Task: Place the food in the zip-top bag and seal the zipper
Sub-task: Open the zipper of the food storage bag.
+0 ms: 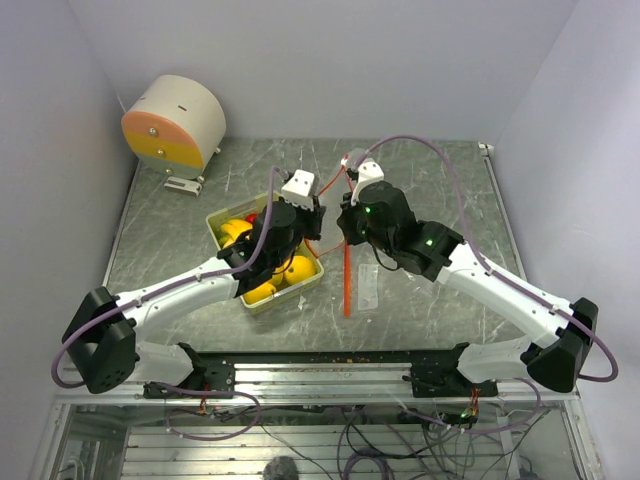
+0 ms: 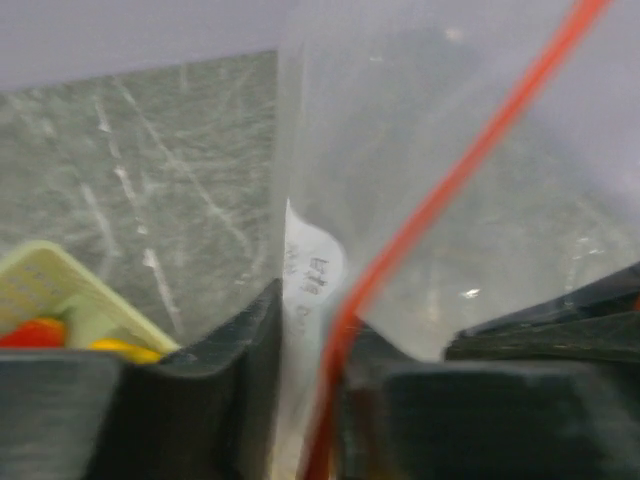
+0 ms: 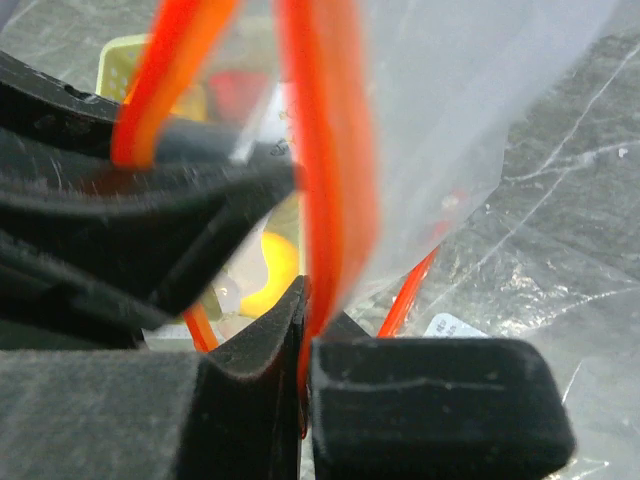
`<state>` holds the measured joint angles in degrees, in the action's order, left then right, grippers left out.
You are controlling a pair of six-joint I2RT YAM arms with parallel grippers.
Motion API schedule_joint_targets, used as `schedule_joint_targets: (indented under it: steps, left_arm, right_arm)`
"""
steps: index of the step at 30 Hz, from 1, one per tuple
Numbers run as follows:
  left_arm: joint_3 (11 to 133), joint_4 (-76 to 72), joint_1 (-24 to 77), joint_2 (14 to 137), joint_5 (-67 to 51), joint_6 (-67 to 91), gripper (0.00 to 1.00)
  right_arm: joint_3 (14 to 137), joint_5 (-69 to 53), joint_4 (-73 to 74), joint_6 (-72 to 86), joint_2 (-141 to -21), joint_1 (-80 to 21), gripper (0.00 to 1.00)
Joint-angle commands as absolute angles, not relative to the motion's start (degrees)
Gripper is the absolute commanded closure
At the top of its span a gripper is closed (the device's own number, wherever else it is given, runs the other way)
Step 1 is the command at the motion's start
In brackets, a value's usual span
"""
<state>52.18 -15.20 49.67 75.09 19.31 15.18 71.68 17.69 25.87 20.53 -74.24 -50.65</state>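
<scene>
Tech: Black finger pads (image 3: 430,400) fill the bottom of both wrist views — state each tool's condition.

Me: Right gripper (image 3: 305,345): jaws closed flat on the narrow red-orange zipper strip (image 3: 330,150) of the clear floppy plastic zip-top bag (image 3: 450,100). Left gripper (image 2: 310,340): jaws narrow, with bag film and strip running up between the pads. Whether they press on the film I cannot tell.

Tech: Location of bag and food?

Me: Bag is held up between my two grippers over the middle of the grey scratched table (image 1: 430,180), just to the right of the pale green rectangular tray (image 1: 214,222). A separate red-orange strip lies on the table surface. Glossy yellow toy fruits (image 1: 300,270) sit in the tray, partly under my left arm — all the fruit I can see is there. One small red piece (image 2: 35,332) lies in the tray beside them.
</scene>
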Motion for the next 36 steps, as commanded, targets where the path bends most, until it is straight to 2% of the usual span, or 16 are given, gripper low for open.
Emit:
schedule_joint_targets:
  steps: [1,2,7,14,20,22,25,29,33,36]
  left_arm:
    - [51.9,-15.7,50.0,74.0,25.7,13.6,0.90]
    - [52.2,-14.3,50.0,73.3,26.9,13.9,0.93]
    - [55.0,-2.2,50.0,66.9,30.3,15.9,0.93]
    - [62.0,23.8,50.0,60.2,37.9,20.7,0.93]
    - [63.2,34.8,50.0,57.2,43.8,24.4,0.93]
    - [63.7,37.4,50.0,56.4,45.4,25.2,0.93]
    - [66.0,42.1,50.0,55.0,48.0,26.8,0.93]
    - [70.2,48.2,50.0,52.3,51.4,28.7,0.93]
    - [73.0,50.4,50.0,50.1,51.6,27.3,0.93]
    - [74.2,53.5,50.0,50.3,53.5,27.7,0.93]
  right_arm:
    - [72.6,17.9,27.9,20.1,-71.9,-50.9,1.00]
    - [72.5,18.8,28.2,20.1,-71.7,-50.8,1.00]
    - [71.5,25.2,28.9,21.2,-71.9,-50.9,1.00]
    - [69.5,44.6,29.1,29.2,-73.4,-50.8,1.00]
    - [71.8,49.9,32.1,32.3,-78.1,-50.9,0.96]
    - [71.1,43.9,27.3,28.5,-78.1,-50.9,0.93]
    - [67.5,24.4,13.8,22.2,-76.3,-50.9,0.86]
    - [67.0,7.0,3.4,23.1,-78.7,-51.0,0.86]
    - [68.4,-2.2,-2.8,24.7,-83.7,-50.9,0.85]
    - [69.8,-8.7,-5.6,25.6,-87.4,-50.9,0.75]
